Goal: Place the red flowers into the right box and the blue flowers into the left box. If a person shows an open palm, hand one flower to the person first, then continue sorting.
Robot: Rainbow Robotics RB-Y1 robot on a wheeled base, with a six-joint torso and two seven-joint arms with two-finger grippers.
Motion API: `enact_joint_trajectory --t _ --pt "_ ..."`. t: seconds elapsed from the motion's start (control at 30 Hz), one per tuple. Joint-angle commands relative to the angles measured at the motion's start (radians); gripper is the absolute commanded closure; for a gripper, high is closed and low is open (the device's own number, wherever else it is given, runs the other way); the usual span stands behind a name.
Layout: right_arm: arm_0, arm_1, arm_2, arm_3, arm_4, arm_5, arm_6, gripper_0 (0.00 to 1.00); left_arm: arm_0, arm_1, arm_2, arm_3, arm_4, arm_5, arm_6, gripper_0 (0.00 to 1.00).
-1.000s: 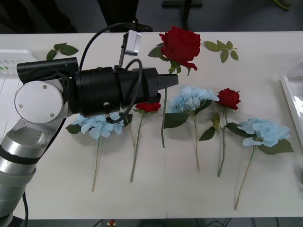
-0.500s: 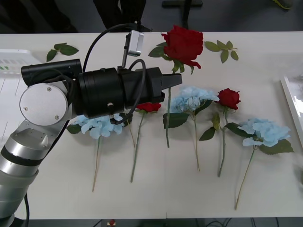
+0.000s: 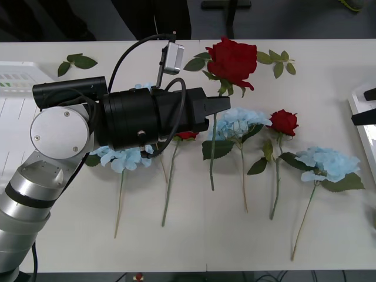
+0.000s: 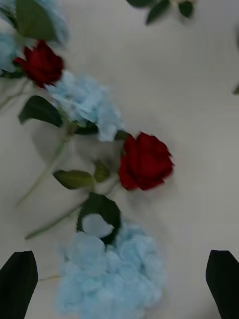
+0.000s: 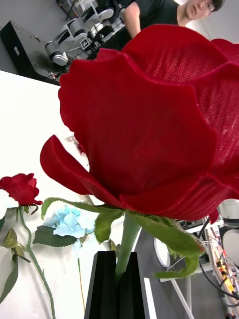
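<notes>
My left gripper (image 3: 220,106) is shut on the stem of a large red rose (image 3: 232,59), held above the table; in the left wrist view the black fingers (image 5: 104,286) clamp the stem under the bloom (image 5: 149,119). On the table lie a small red rose (image 3: 187,135) half under the arm, another red rose (image 3: 284,121), and four blue hydrangeas (image 3: 120,155) (image 3: 238,123) (image 3: 326,163). My right gripper (image 3: 365,106) is open at the right edge, over the right box (image 3: 364,141); it hangs above a red rose (image 4: 145,162) and a blue hydrangea (image 4: 107,269). The left box (image 3: 14,73) is at far left.
Loose green leaf sprigs lie at the back left (image 3: 76,61) and back right (image 3: 276,60) of the white table. The front strip of the table below the stems is bare. My left arm's body covers part of the flower row.
My left gripper has carried the large red rose to the right, its stem swinging along. The right gripper's black fingers have come into the front view at the right edge.
</notes>
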Motion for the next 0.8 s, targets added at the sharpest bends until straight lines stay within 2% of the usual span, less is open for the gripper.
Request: enact_joint_trajectory --t 0.03,0.17,0.3,0.43,0.57,0.8 --pt "-0.018 0.058 -0.012 -0.026 -0.121 0.048 0.108 0.01 -0.039 -0.025 0.01 -0.021 -0.006 -0.012 0.009 1.0" --pt "-0.009 0.104 -0.011 -0.026 -0.204 0.1 0.121 0.01 -0.039 -0.025 0.012 -0.021 -0.006 -0.012 0.006 1.0" --pt "0.038 0.153 0.005 -0.034 -0.315 0.108 0.12 0.01 -0.039 -0.025 0.012 -0.021 -0.006 -0.021 0.003 1.0" --pt "0.117 0.202 0.045 -0.075 -0.434 0.058 0.106 0.01 -0.039 -0.026 0.014 -0.021 -0.006 -0.024 0.003 1.0" --pt "0.189 0.245 0.083 -0.161 -0.459 -0.004 0.091 0.01 -0.039 -0.026 0.014 -0.021 -0.006 -0.024 0.001 1.0" --pt "0.25 0.308 0.149 -0.229 -0.471 -0.088 0.071 0.01 -0.04 -0.026 0.014 -0.021 -0.006 -0.025 0.001 1.0"
